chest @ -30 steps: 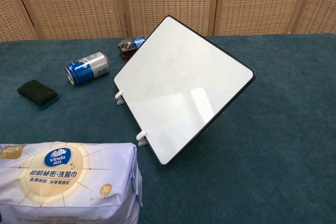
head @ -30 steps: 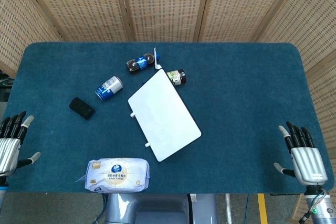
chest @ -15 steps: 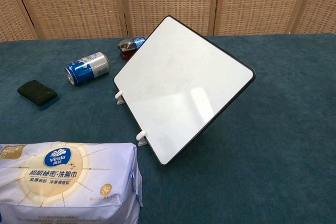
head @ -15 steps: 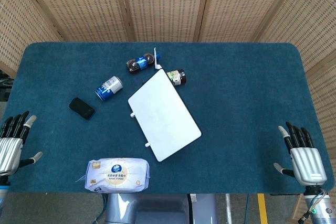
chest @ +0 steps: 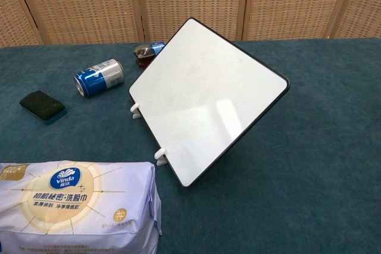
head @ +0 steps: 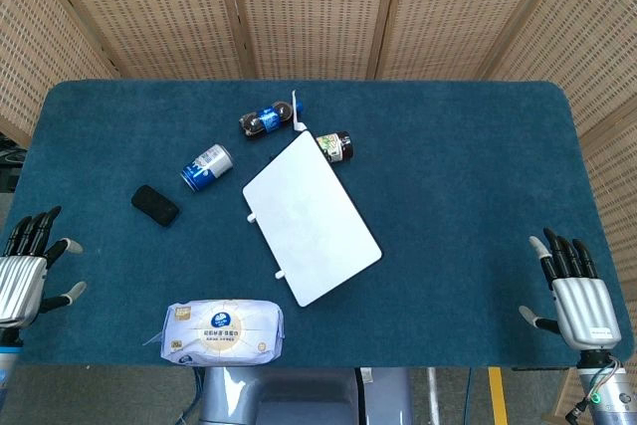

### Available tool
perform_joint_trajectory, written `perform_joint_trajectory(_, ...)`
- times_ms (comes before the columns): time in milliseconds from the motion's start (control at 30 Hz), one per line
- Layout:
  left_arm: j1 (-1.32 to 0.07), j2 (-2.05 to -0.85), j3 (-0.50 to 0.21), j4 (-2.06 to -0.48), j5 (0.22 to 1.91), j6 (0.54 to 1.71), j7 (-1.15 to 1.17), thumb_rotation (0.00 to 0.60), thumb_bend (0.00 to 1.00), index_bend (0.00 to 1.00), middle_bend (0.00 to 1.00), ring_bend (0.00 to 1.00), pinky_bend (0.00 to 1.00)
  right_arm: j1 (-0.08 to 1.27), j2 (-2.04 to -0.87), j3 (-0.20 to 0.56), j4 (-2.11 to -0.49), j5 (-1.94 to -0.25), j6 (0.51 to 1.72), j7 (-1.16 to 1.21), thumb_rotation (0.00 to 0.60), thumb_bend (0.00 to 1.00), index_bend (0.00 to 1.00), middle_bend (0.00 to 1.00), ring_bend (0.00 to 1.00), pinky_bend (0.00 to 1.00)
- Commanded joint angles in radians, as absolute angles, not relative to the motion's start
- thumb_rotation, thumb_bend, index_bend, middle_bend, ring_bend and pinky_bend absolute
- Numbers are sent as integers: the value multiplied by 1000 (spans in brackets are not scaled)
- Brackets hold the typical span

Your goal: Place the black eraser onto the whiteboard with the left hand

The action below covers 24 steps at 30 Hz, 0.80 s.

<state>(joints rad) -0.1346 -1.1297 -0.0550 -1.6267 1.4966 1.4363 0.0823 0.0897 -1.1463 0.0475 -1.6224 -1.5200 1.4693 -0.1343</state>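
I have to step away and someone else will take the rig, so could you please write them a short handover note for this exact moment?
Left hand: open, holding nothing, at the table's near left edge.
Right hand: open, holding nothing, at the near right edge.
Black eraser: lying on the blue table cover, left of the whiteboard and just below the blue can, untouched.
Whiteboard: mid-table, its surface bare.
Done: nothing yet.
Left: reach with the left hand, grasp the eraser, set it on the whiteboard.

One eraser (head: 155, 205), whiteboard (head: 311, 218), can (head: 206, 166), tissue pack (head: 223, 332).
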Motion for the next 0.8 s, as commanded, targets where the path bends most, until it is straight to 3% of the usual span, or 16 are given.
perform_joint_trajectory(33, -160, -1107, -64, -1630, 1481, 1394, 70, 600, 207, 424, 0, 0, 0, 89, -1150, 48, -1617, -1525, 1474, -128, 600, 52, 0, 0, 0, 0)
perform_joint_trajectory(367, -262, -1069, -101, -1560, 1447, 1254, 105, 600, 204, 382, 0, 0, 0, 88, -1156, 53, -1601, -1527, 1482, -111, 600, 52, 0, 0, 0, 0)
perform_joint_trajectory(533, -328, -1100, -112, -1458, 1447, 1175, 94, 600, 176, 283, 0, 0, 0, 90, -1165, 53, -1593, -1528, 1482, -118, 600, 51, 0, 0, 0, 0)
perform_joint_trajectory(800, -398, -1166, -90, -1321, 1470, 1077, 93, 600, 156, 253, 0, 0, 0, 94, -1182, 54, -1577, -1528, 1478, -126, 600, 51, 0, 0, 0, 0)
